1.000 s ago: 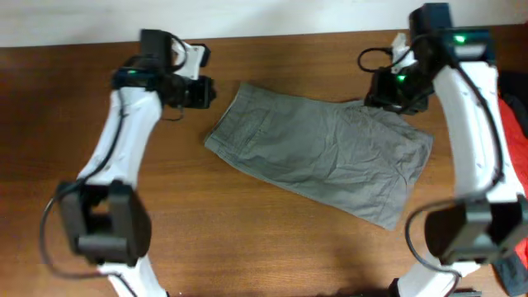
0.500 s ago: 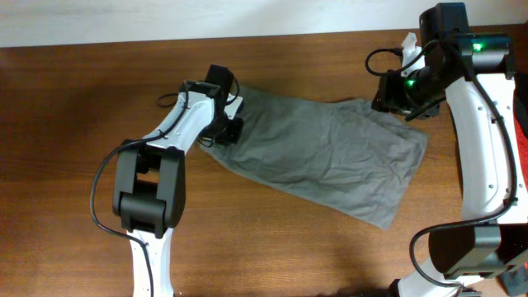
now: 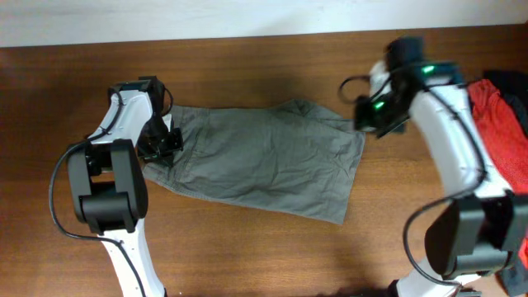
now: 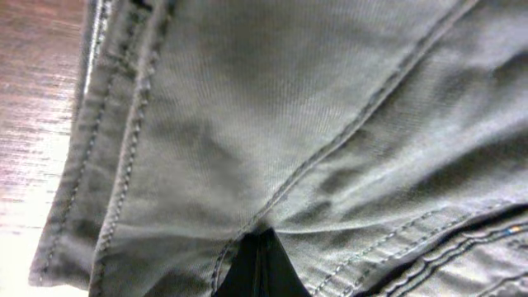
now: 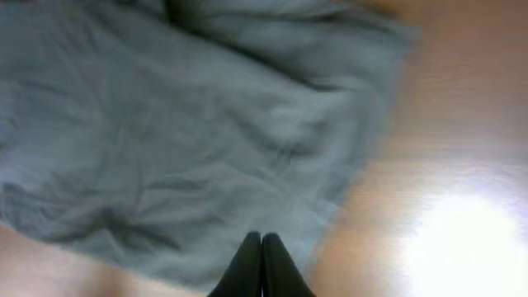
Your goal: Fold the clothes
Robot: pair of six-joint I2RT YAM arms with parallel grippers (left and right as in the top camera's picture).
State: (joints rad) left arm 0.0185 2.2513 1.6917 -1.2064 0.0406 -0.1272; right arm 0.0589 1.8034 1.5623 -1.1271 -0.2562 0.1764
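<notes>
wooden bench, shorts long axis runs left-right; left fingers press on the left end, right fingers closed at right end, hold unclear

The grey shorts have been dragged leftward across the table and turned, so the slant seen a second ago is flattened to nearly level. The left gripper, then held apart beyond the waistband, was brought onto that end half a second ago and has since been carried left with it. The right gripper has moved a little left above the opposite end, and more of the red garment is now uncovered.
</notes>
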